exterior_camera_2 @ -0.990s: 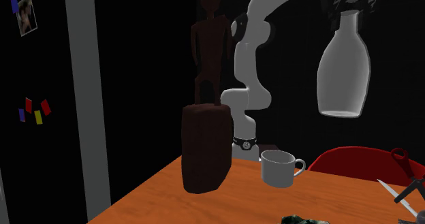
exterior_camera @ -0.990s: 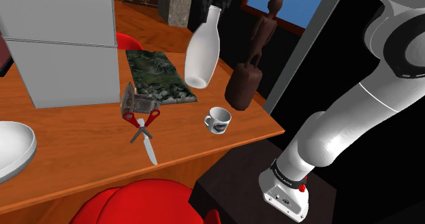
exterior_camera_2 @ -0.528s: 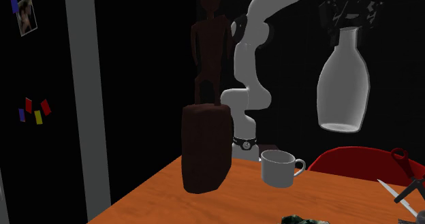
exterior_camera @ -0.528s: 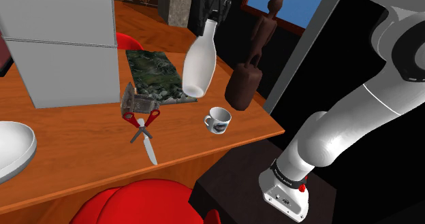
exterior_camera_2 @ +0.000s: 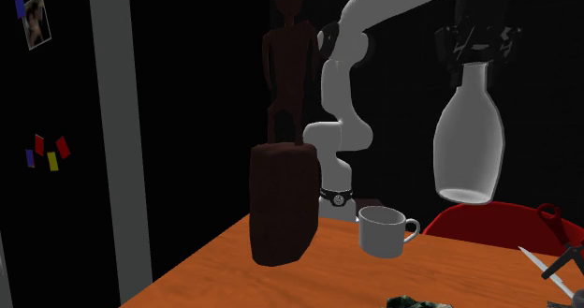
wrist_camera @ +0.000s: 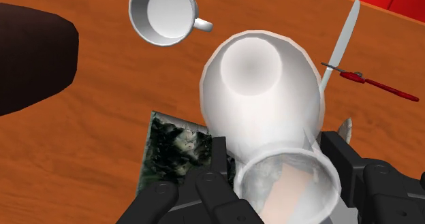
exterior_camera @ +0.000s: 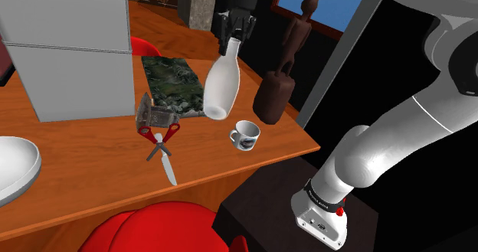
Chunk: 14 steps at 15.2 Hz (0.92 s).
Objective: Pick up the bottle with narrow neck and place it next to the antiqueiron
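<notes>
Step in hand: carry phase, the pick is done. The black two-finger tool (exterior_camera: pixel 233 39) is clamped on the neck of the white narrow-necked bottle (exterior_camera: pixel 220 90). The bottle hangs roughly upright in the air, clear of the orange-brown wooden table (exterior_camera: pixel 92 158).

Landmark is the small white mug (exterior_camera: pixel 245 135). The bottle is above and just to the shoulder view's left of the mug, over the edge of the dark green patterned mat (exterior_camera: pixel 176 86).

The iron is probably the grey metal wedge-shaped object (exterior_camera: pixel 153 112), further left of the mug, but I can't be certain. The red-handled scissors (exterior_camera: pixel 161 139) lie against it, blade pointing toward the table's front edge. The dark brown statue of a figure on a block base stands on the mug's other side, near the table edge.

Next move, as I judge it: go down and slightly away from the mug toward the wedge. Set the base on bare wood, and let go only once it sits flat.

Room: there is a bare strip between the mug and the wedge, narrowed by the scissors and the mat's border. Landing half on the mat risks a tip. The table's corner is close past the mug, so stay on the wedge side.
</notes>
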Each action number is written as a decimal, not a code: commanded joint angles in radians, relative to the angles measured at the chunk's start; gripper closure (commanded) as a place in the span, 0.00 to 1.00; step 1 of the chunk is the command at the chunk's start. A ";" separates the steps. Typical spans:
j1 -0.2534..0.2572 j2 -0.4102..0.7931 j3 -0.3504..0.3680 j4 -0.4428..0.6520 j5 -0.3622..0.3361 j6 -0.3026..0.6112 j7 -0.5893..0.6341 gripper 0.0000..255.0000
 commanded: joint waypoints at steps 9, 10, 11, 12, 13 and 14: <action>0.005 -0.022 0.004 -0.156 0.008 0.136 -0.001 1.00; 0.005 -0.024 0.005 -0.171 0.008 0.149 -0.001 1.00; 0.006 -0.025 0.005 -0.186 0.009 0.163 -0.001 1.00; 0.006 -0.026 0.006 -0.200 0.009 0.176 -0.001 1.00; 0.006 -0.026 0.006 -0.214 0.010 0.189 -0.001 1.00; 0.007 -0.027 0.007 -0.228 0.010 0.203 -0.001 1.00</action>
